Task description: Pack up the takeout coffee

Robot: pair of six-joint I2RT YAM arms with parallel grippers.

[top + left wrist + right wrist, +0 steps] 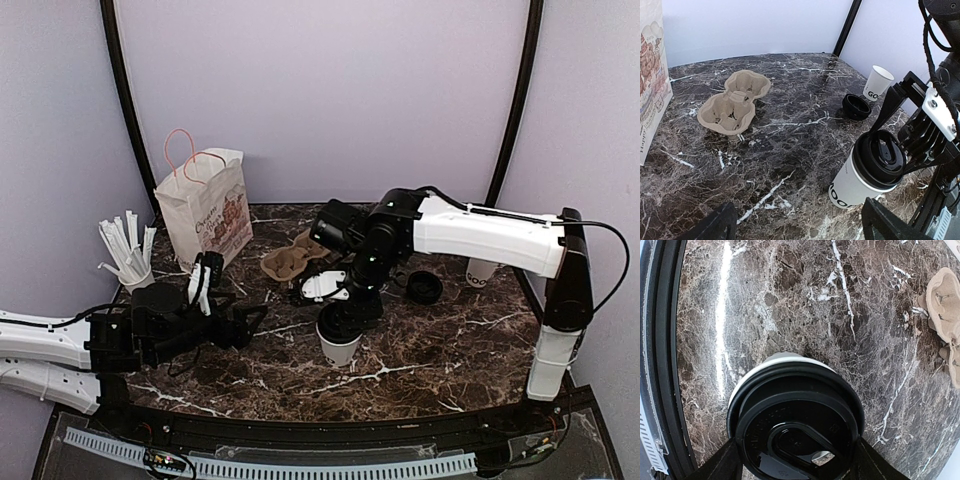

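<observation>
The takeout coffee (339, 345) stands upright near the middle front of the marble table, a white paper cup (855, 182) with a black lid (795, 425). My right gripper (342, 318) comes down from above. Its fingers (722, 465) press both sides of the lid rim, shut on it. My left gripper (245, 322) hovers over the table to the cup's left. It is open, its fingers (715, 225) wide apart over bare marble, and the cup sits just ahead of the right one. The paper bag (207, 210) stands open at the back left.
A brown pulp cup carrier (290, 258) lies behind the cup, near the bag. A spare black lid (425, 287) and an open white cup (482, 272) sit at the right. A white cup of wrapped straws (130, 255) stands at the far left.
</observation>
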